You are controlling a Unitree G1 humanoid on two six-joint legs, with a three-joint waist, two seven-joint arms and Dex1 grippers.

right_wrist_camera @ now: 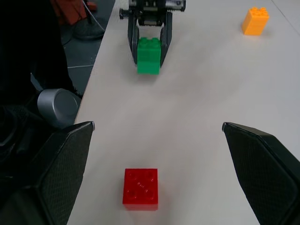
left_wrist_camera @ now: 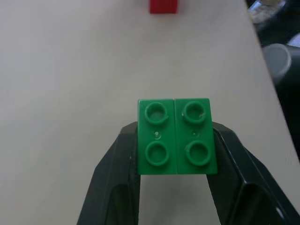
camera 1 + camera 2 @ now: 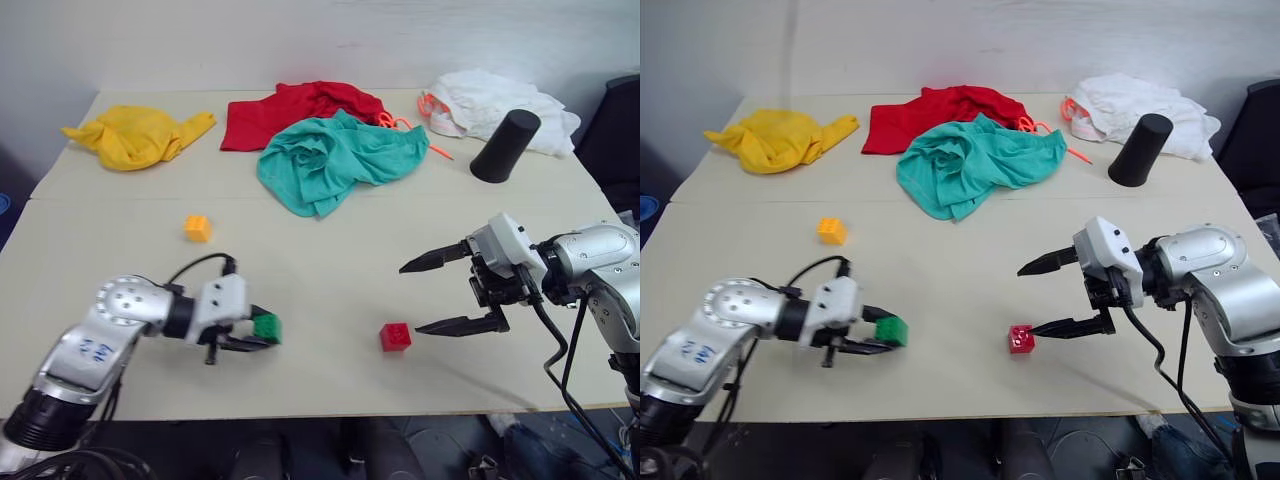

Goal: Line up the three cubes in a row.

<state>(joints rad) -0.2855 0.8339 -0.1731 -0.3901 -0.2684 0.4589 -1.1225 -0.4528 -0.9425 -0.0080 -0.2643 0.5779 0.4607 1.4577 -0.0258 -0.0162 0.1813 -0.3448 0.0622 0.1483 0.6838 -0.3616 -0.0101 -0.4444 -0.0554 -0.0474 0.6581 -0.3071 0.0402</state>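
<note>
On the table [image 3: 330, 250], a teal cloth [image 3: 335, 160] lies at the far middle, a red cloth [image 3: 295, 110] touching behind it, a yellow cloth [image 3: 140, 135] to its left, and a black cylinder [image 3: 505, 146] standing in front of a white cloth [image 3: 490, 100] to its right.

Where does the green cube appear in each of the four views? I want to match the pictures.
Left eye view: green cube low, left of centre, in the left gripper.
Right eye view: same place, left of the red cube.
Left wrist view: centre, between the black fingers.
Right wrist view: near the top edge, clamped.
Shared landmark: the red cube.
</note>
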